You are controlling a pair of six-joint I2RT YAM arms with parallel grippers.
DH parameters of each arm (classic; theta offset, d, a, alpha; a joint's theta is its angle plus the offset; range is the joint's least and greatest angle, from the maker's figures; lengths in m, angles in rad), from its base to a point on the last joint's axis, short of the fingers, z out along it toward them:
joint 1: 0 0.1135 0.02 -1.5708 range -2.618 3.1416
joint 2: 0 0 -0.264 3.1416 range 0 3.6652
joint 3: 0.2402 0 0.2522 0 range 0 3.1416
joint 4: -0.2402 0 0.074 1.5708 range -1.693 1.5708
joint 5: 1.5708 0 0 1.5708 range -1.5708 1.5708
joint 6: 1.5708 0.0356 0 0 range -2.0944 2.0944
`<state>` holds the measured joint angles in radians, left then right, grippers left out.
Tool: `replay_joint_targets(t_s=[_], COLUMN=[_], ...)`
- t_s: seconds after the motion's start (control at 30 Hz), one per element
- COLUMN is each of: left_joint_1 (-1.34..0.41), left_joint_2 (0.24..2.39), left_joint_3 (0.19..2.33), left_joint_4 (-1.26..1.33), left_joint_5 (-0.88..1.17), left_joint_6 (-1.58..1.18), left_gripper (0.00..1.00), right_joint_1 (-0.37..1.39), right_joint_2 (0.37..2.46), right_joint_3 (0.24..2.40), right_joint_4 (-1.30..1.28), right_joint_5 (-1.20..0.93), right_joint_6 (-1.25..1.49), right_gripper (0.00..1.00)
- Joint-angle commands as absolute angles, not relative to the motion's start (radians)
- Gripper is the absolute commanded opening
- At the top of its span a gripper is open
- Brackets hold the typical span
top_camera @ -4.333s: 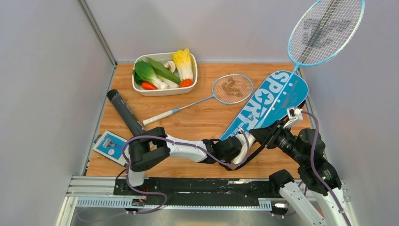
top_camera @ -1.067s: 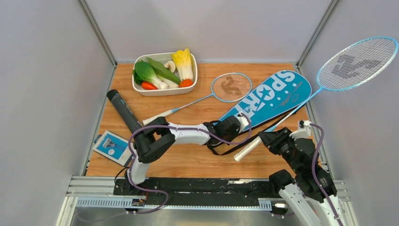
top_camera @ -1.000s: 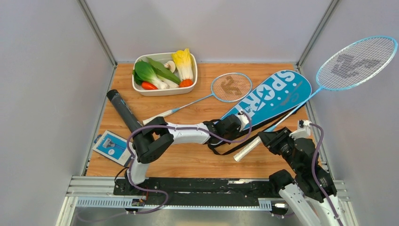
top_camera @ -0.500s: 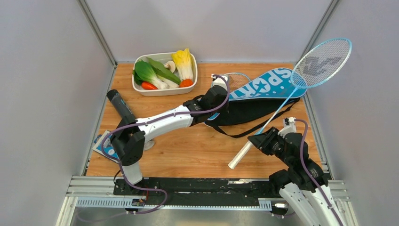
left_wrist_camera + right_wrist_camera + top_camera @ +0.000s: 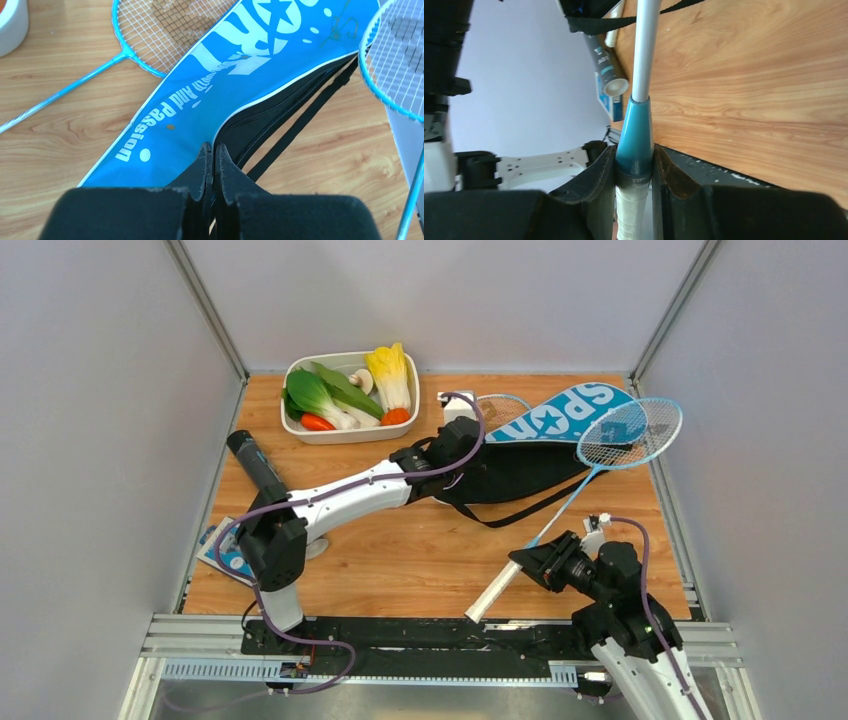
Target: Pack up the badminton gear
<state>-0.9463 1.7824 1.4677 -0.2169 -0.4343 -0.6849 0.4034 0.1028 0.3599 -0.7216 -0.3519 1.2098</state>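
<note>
- The blue "SPORT" cover [image 5: 240,75] gapes along its zip, showing black lining; the left gripper [image 5: 210,150] pinches its edge.
- The right gripper [image 5: 634,162] clamps the light-blue racket [image 5: 644,45] at the handle's teal collar.

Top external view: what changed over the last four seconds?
The left gripper, shut on the cover, pulled it toward the far side, baring the black inside. The right gripper, shut on a racket, swung its head down from the right wall over the cover. Tray and tube unmoved.
</note>
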Motion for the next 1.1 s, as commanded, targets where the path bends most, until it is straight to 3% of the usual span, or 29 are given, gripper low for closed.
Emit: replay_joint_targets(t_s=[0.0,0.5,1.07], left_joint_1=[-0.94,-0.933,-0.913], left_joint_2=[1.796,1.836,1.916], left_joint_3=[1.532,1.537,1.678], left_joint_4=[-0.203,-0.192,-0.357], left_joint_5=[-0.508,-0.51,-0.602], left_joint_6=[-0.721,-0.746,-0.779], left_gripper=[0.0,0.0,0.0], right_joint_1=[0.404,0.405,0.404], right_joint_2=[0.029,0.018,0.019], right_joint_3=[0.351,0.356,0.51], right_joint_4=[-0.665,-0.651,-0.669], right_joint_5=[-0.416,-0.586,-0.549], right_joint_6=[1.366,1.469,1.571], right_gripper=[0.0,0.0,0.0])
